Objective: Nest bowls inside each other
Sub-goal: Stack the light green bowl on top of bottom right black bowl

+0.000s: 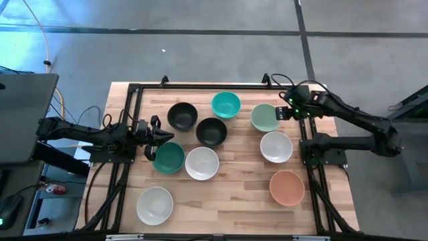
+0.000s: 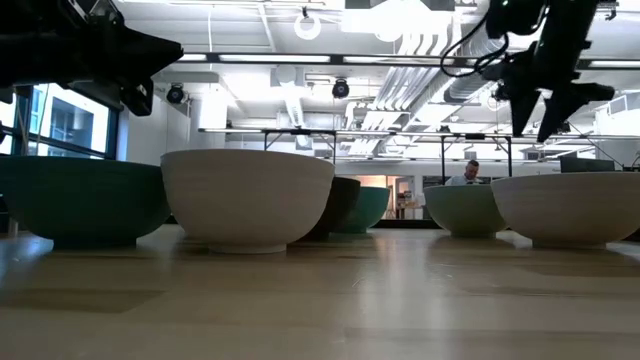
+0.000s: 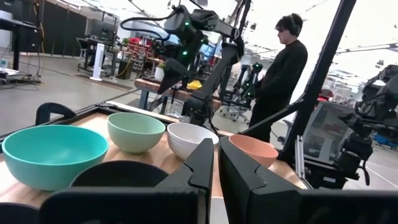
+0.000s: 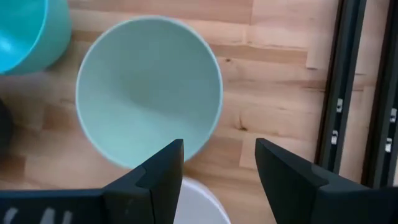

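Nine small round bowls stand upright on their bases on the wooden table (image 1: 234, 201). They are two black (image 1: 182, 116) (image 1: 211, 132), one teal (image 1: 226, 104), one mint (image 1: 265, 118), one dark green (image 1: 168, 158), one salmon (image 1: 287, 187) and three white (image 1: 276, 146) (image 1: 202, 163) (image 1: 154, 205). My right gripper (image 4: 217, 163) hangs open, pointing steeply down above the mint bowl (image 4: 149, 93), over its rim toward the table's right edge. In the low view it (image 2: 540, 115) is clear above the bowls. My left gripper (image 1: 164, 136) is shut and level, high over the dark green bowl's far rim.
A black metal frame (image 1: 304, 134) borders the table; its right rail (image 4: 348, 93) runs close beside the mint bowl. A person (image 3: 280, 68) stands in the room beyond the table's right side. Bare wood lies along the near edge between the white and salmon bowls.
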